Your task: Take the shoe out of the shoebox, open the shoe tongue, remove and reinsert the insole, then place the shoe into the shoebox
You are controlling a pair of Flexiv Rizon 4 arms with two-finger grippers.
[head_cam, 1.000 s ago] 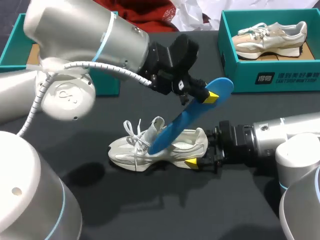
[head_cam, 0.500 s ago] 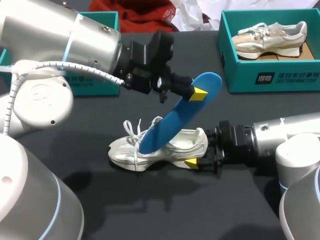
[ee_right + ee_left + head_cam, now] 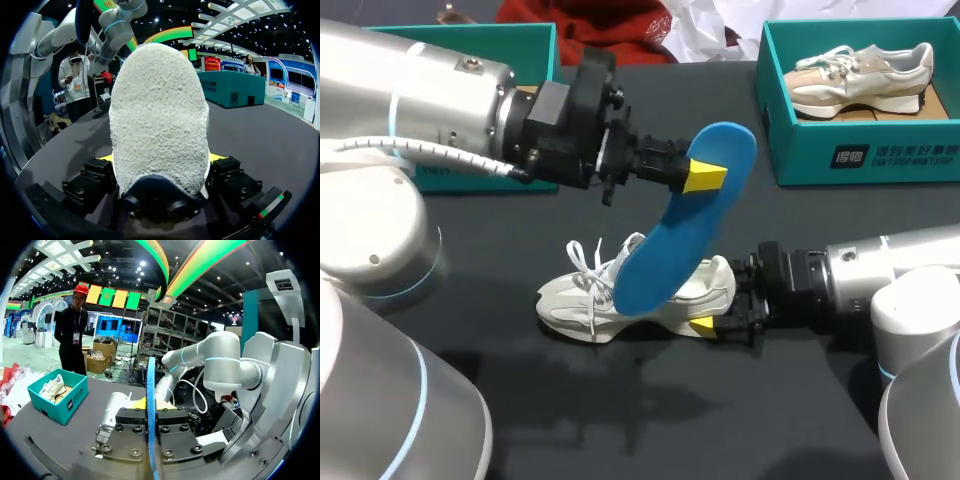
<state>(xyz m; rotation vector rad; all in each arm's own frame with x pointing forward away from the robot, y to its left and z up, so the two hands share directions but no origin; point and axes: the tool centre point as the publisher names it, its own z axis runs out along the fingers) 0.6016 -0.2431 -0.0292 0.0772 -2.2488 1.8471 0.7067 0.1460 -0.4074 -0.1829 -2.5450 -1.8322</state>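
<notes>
Bench: white shoe lies centre, toe toward 9 o'clock; right tool clamped on its heel. Blue insole slants toward 1 o'clock, left tool closed on upper end (lower end free in the air above the shoe, fully out). Keep heel pinned; carry insole left, turning it upright over the shoe.
</notes>
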